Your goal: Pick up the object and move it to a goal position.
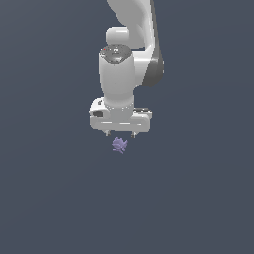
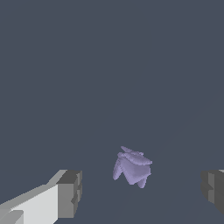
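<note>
The object [image 1: 119,145] is a tiny lavender-purple spiky lump on the flat dark grey-blue surface. It also shows in the wrist view [image 2: 132,168]. My white gripper [image 1: 120,134] hangs straight above it, fingers pointing down, tips well above the lump. In the wrist view the gripper [image 2: 142,190] is open wide: one grey fingertip [image 2: 70,192] and the other fingertip [image 2: 214,189] stand apart on either side of the object, neither touching it. Nothing is held.
The white arm [image 1: 126,59] rises above the gripper out of the exterior view's top. The dark grey-blue surface [image 1: 198,198] fills both views. No other objects or marker show.
</note>
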`<state>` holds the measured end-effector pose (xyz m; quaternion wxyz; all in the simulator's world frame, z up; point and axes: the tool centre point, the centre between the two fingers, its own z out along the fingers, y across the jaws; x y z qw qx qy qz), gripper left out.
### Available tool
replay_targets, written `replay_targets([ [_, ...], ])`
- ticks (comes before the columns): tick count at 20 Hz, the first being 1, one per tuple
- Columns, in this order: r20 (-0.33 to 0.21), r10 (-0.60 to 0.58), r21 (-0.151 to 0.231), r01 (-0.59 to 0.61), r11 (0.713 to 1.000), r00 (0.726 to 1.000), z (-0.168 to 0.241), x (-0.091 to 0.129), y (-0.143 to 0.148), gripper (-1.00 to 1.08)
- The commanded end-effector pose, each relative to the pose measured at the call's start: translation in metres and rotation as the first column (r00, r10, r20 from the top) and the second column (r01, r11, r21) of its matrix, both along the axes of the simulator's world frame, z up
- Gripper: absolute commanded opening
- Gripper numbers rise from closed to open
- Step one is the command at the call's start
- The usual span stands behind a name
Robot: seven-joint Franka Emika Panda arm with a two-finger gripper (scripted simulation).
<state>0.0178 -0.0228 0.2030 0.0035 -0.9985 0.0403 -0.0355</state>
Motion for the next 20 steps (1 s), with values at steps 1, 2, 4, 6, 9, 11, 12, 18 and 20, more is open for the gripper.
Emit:
replay_targets([
  [1, -0.006, -0.02, 0.002, 0.02, 1.0, 1.0, -0.009, -0.003, -0.001, 1.0],
  [2, -0.009, -0.031, 0.003, 0.031, 1.0, 0.999, -0.014, -0.005, -0.001, 1.0],
  [4, -0.016, -0.059, 0.004, 0.059, 0.998, 0.998, -0.025, -0.009, -0.002, 1.0],
  [6, -0.024, -0.093, 0.006, 0.093, 0.996, 0.995, -0.038, -0.015, -0.004, 1.0],
  [9, -0.04, -0.154, 0.006, 0.155, 0.988, 0.987, -0.063, -0.027, -0.007, 1.0],
  [11, -0.049, -0.193, 0.004, 0.193, 0.981, 0.98, -0.077, -0.035, -0.009, 1.0],
  [12, -0.053, -0.21, 0.003, 0.21, 0.978, 0.976, -0.084, -0.038, -0.009, 1.0],
  [18, -0.068, -0.277, -0.003, 0.277, 0.961, 0.958, -0.109, -0.054, -0.013, 1.0],
  [20, -0.07, -0.287, -0.004, 0.287, 0.958, 0.955, -0.112, -0.056, -0.014, 1.0],
])
